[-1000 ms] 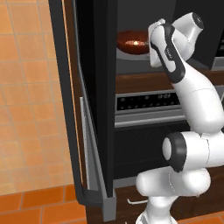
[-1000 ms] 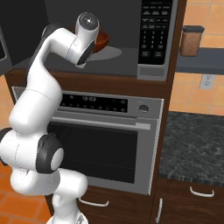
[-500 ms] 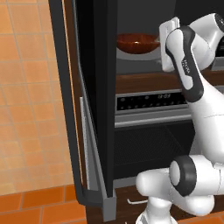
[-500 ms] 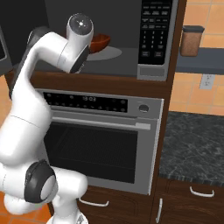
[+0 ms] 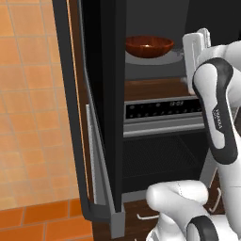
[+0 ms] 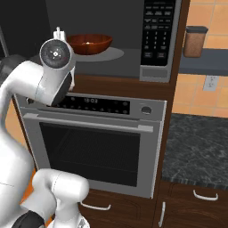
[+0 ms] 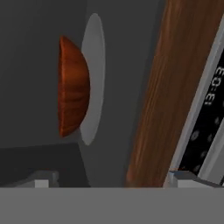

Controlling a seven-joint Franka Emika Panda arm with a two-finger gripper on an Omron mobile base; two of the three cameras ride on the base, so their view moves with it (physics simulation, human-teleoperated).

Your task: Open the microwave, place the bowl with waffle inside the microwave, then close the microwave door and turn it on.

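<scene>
The microwave (image 6: 158,35) stands open, its grey cavity (image 5: 155,19) exposed. Inside, the reddish-brown bowl (image 5: 149,45) (image 6: 89,43) rests on the pale turntable (image 6: 109,54); no waffle can be made out in it. The microwave door (image 5: 101,94), black glass, is swung wide to the left. My gripper (image 5: 197,42) (image 6: 59,33) is in front of the cavity's mouth, apart from the bowl. The rolled hand view has the bowl (image 7: 72,87) side-on against the turntable (image 7: 94,65). There the gripper (image 7: 111,179) is open, with nothing between its fingertips.
The silver oven (image 6: 93,104) with its display strip (image 5: 160,110) sits directly under the microwave. A brown jar (image 6: 195,41) stands on a shelf to the right, above a dark stone counter (image 6: 196,151). An orange tiled wall (image 5: 28,94) lies left of the open door.
My hand has drawn back out of the microwave, away from the bowl. The bowl stays on the turntable and the door remains open.
</scene>
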